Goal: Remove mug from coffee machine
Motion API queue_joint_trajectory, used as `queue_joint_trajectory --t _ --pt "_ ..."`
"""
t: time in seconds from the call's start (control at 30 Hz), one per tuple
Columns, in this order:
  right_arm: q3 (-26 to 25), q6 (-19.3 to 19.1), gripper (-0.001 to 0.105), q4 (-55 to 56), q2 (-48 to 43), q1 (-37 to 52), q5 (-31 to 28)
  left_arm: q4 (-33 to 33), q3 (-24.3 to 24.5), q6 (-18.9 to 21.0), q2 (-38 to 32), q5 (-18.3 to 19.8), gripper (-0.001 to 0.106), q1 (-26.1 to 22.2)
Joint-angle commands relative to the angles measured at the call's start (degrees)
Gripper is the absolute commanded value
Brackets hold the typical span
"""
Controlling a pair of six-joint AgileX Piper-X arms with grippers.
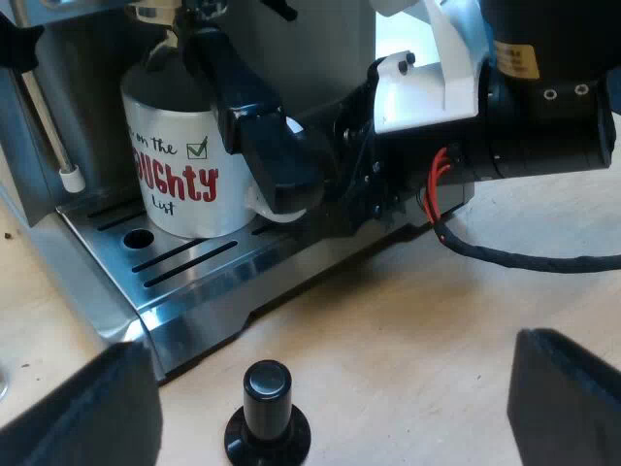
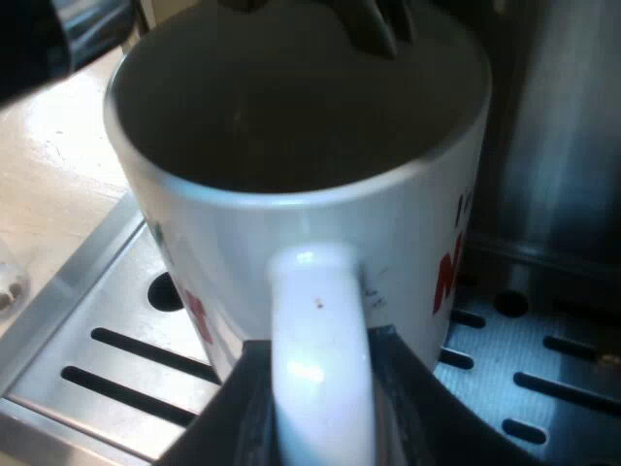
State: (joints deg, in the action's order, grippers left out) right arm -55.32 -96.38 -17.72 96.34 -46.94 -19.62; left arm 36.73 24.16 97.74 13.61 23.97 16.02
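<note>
- Upright mug [image 1: 179, 165] on the slotted steel drip tray [image 1: 194, 262] of the espresso machine [image 1: 320, 44]; long axis vertical, mouth up, handle [image 2: 320, 320] turned outward from the machine
- Glossy white ceramic, red lettering
- Black fingers of the right pincer [image 2: 318, 398] clamp the handle from both sides
- The left pincer [image 1: 325, 403] gapes wide, holding nothing, above the pale table [image 1: 417, 320]
- A black-knobbed tamper [image 1: 267, 413] stands just off the tray's edge, with open table around it

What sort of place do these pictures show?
Probably a coffee-making station on a light wooden table: a mug stands on an espresso machine's drip tray, and a black-knobbed tamper stands on the table near it. What room, I cannot tell.
</note>
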Motion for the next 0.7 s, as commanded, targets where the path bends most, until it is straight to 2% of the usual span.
queue_joint_trajectory --t 0.03,0.17,0.7 --pt "-0.44 -1.65 0.020 0.00 0.03 -0.08 0.49 -0.88 0.15 0.12 0.10 0.26 0.079 0.17" --pt "-0.44 -2.50 0.000 0.00 0.03 -0.02 0.49 -0.88 0.15 0.12 0.10 0.26 0.079 0.17" --pt "-0.34 -2.48 0.000 0.00 -1.34 -0.95 0.20 -0.88 0.15 0.12 0.10 0.26 0.079 0.17"
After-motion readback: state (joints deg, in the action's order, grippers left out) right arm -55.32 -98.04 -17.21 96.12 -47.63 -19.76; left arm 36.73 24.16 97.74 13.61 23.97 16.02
